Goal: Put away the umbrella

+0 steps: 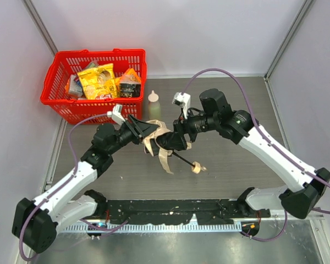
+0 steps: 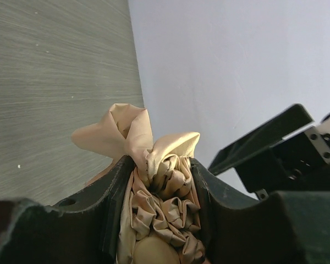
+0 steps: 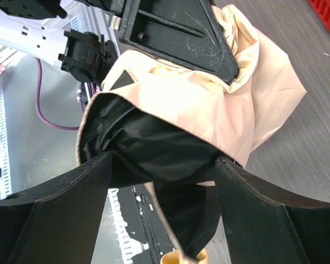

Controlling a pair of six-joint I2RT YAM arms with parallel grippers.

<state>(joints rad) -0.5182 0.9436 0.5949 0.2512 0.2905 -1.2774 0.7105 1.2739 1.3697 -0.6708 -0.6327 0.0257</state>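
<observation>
The umbrella was mid-table, its long axis slanting from my left gripper toward the near right, where its knob handle pointed. My left jaws were clamped part-closed on bunched cream fabric. My right gripper stood wide around the black lining, perhaps brushing it.

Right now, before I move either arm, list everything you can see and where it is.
umbrella: one, beige with black underside, table centre, between both grippers; its pale knob handle lies nearer the arm bases.
basket: one, red, far left corner.
packets: several, mostly yellow and orange, inside the basket.
squeeze bottle: one, pale, upright, just right of the basket.
table: one, grey.
left gripper: one, black, clamped on bunched umbrella fabric.
right gripper: one, black, jaws spread wide around the black underside.
</observation>
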